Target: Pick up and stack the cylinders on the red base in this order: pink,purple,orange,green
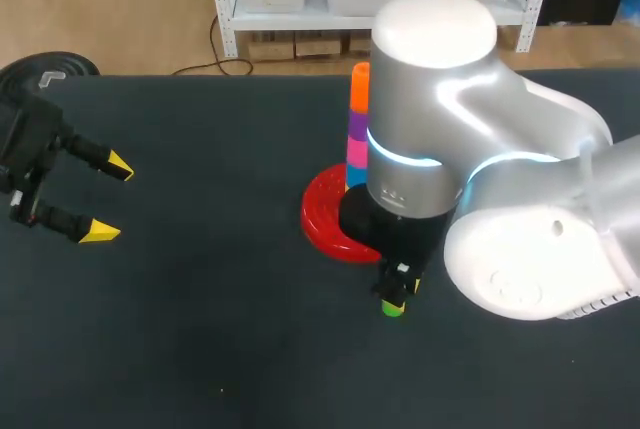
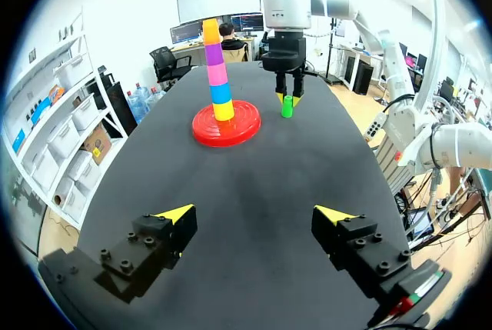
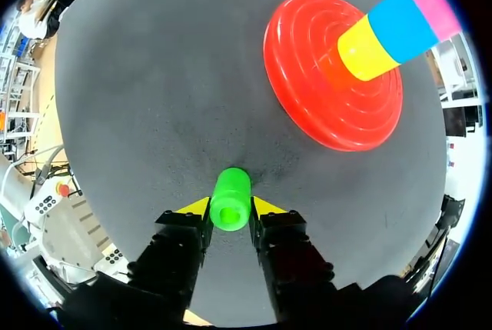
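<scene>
The red base (image 3: 300, 91) and stack (image 3: 388, 30) stand at the right gripper's (image 3: 231, 208) 1 o'clock. Bare table (image 3: 154, 76) spans 9 to 12.

Even, bright room light falls from overhead, so the matte dark table (image 1: 200, 329) shows only faint, soft shadows, darkest beneath the right arm (image 1: 480, 129) and close by the green cylinder (image 3: 231, 199). Broad white glare sits on that arm's rounded silver shell, and the glossy red base (image 3: 307, 76) carries pale highlights along its ridges.
</scene>
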Action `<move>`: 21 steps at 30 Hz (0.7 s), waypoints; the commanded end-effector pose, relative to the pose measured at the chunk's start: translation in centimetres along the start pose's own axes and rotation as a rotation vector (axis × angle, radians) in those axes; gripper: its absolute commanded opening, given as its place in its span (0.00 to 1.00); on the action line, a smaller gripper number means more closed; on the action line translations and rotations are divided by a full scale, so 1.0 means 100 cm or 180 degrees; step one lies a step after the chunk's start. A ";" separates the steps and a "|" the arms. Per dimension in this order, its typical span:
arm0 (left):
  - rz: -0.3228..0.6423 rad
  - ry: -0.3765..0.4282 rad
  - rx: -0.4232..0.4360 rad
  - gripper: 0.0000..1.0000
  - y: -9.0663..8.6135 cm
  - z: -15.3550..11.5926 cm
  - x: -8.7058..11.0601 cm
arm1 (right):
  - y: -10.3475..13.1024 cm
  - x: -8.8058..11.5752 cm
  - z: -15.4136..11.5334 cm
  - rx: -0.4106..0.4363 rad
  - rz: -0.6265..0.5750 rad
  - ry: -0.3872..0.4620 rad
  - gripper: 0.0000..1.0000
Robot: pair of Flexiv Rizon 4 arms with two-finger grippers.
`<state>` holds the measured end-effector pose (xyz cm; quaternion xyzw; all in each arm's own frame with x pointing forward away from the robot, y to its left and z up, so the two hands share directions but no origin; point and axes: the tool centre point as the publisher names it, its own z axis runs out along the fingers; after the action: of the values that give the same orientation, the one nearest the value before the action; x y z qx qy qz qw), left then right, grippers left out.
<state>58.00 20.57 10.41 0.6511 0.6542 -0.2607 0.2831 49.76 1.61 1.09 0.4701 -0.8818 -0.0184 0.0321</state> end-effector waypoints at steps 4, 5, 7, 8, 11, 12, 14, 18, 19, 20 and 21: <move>0.0009 -0.0009 -0.0009 1.00 0.000 0.000 0.001 | -0.001 0.001 0.001 -0.0015 -0.0001 -0.0020 0.00; 0.0009 -0.0009 -0.0009 1.00 0.000 0.000 0.001 | -0.001 0.001 0.001 -0.0016 0.0003 -0.0020 0.00; 0.0009 -0.0009 -0.0009 1.00 0.000 0.000 0.001 | 0.000 0.001 0.002 -0.0020 0.0008 -0.0026 0.00; 0.0009 -0.0009 -0.0009 1.00 0.000 0.000 0.001 | 0.000 0.001 0.003 -0.0023 0.0010 -0.0024 0.00; 0.0009 -0.0009 -0.0009 1.00 0.000 0.000 0.001 | 0.001 0.002 0.004 -0.0027 0.0022 -0.0032 0.00; 0.0009 -0.0009 -0.0009 1.00 0.000 0.000 0.001 | 0.001 0.002 0.004 -0.0023 0.0026 -0.0030 0.10; 0.0009 -0.0009 -0.0009 1.00 0.000 0.000 0.001 | 0.002 0.002 0.004 -0.0022 0.0034 -0.0031 0.46; 0.0009 -0.0009 -0.0009 1.00 0.000 0.000 0.001 | 0.003 0.003 0.004 -0.0004 0.0037 -0.0030 1.00; 0.0009 -0.0009 -0.0009 1.00 0.000 0.000 0.001 | 0.003 0.003 0.004 -0.0002 0.0040 -0.0029 1.00; 0.0009 -0.0009 -0.0009 1.00 0.000 0.000 0.001 | 0.003 0.003 0.004 -0.0002 0.0042 -0.0028 1.00; 0.0009 -0.0009 -0.0009 1.00 0.000 0.000 0.001 | 0.003 0.003 0.004 0.0004 0.0043 -0.0028 1.00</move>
<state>58.00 20.57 10.41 0.6511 0.6542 -0.2607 0.2831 49.45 1.62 0.72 0.4647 -0.8847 -0.0211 0.0310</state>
